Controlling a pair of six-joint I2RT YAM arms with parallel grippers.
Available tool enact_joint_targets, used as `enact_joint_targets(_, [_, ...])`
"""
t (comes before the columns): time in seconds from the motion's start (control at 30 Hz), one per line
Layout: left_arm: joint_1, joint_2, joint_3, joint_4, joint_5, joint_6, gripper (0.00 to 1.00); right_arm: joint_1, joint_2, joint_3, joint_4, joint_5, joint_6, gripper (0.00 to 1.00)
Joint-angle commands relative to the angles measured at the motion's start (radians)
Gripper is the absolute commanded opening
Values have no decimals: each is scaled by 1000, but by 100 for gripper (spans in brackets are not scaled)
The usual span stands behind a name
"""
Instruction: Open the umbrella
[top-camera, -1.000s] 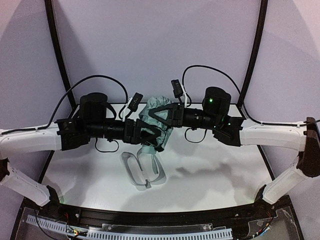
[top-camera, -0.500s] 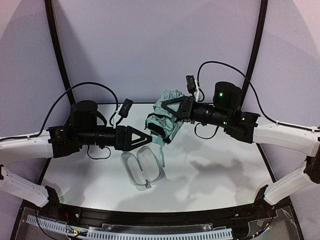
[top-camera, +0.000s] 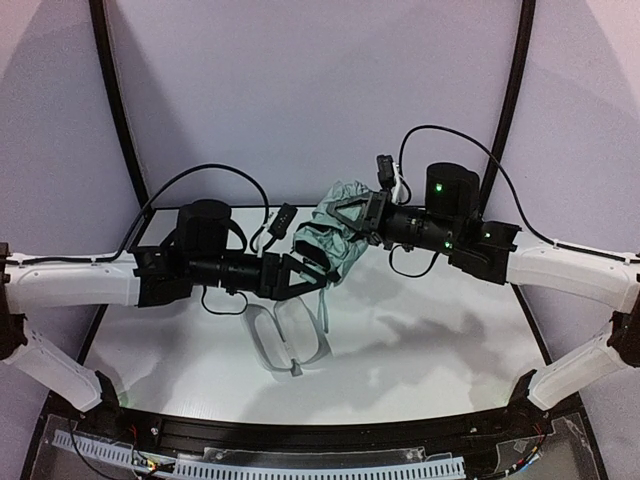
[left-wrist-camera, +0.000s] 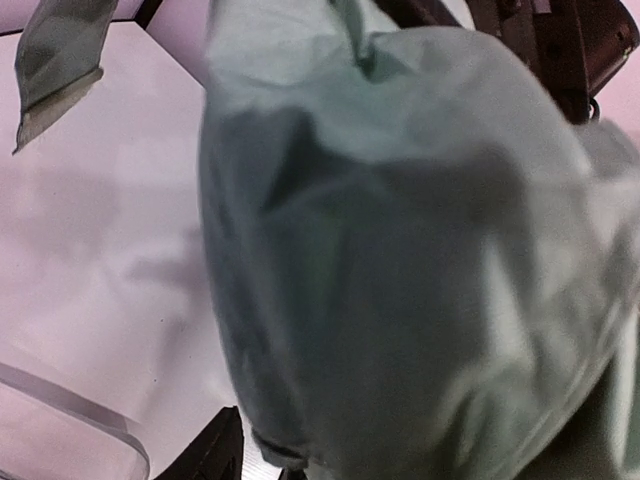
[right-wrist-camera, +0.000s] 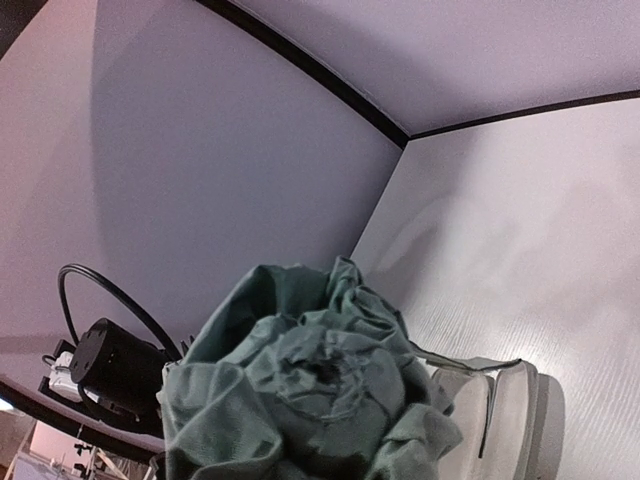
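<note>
Umbrella (top-camera: 325, 240) aloft over middle of tabletop (top-camera: 440, 340), not opened, mint fabric crumpled, slanting between two arms. Right tool (top-camera: 337, 218) pinching its upper end (fabric bunched right up against right wrist camera, own fingers hidden there). Left tool (top-camera: 308, 268) at umbrella's lower end, fingers either side of fabric; clamped or merely around it, cannot tell, since cloth fills left wrist view. Pale hard case (top-camera: 290, 340) lies open on tabletop, under umbrella, apart from it.

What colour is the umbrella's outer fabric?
Plain pale mint green, no pattern. The umbrella fills the left wrist view, which shows it best.
</note>
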Motion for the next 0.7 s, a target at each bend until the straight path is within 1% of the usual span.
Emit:
enact_joint_targets(0.0, [-4, 15, 42, 36, 21, 0, 56, -6, 1, 44, 74, 4, 42, 0])
enact_joint_targets(0.1, [-4, 35, 46, 53, 18, -12, 53, -6, 15, 55, 74, -3, 43, 0])
enact_joint_targets(0.13, [-4, 44, 47, 55, 15, -15, 49, -5, 18, 57, 75, -7, 44, 0])
enact_joint_targets(0.2, [-3, 53, 52, 50, 23, -17, 37, -5, 22, 60, 78, -6, 47, 0])
enact_joint_targets(0.27, [-3, 56, 55, 43, 34, -16, 31, -5, 21, 60, 73, 9, 47, 0])
enact_joint_targets(0.3, [-4, 55, 55, 38, 36, -15, 30, -4, 19, 60, 69, 17, 46, 0])
enact_joint_targets(0.53, [-4, 45, 47, 6, 48, -12, 28, -4, 30, 75, 61, 41, 38, 0])
enact_joint_targets(0.6, [-4, 44, 46, 6, 59, -12, 13, -5, 36, 78, 61, 45, 38, 0])
enact_joint_targets(0.67, [-5, 41, 41, 4, 74, -12, 3, -6, 39, 80, 50, 69, 31, 0])
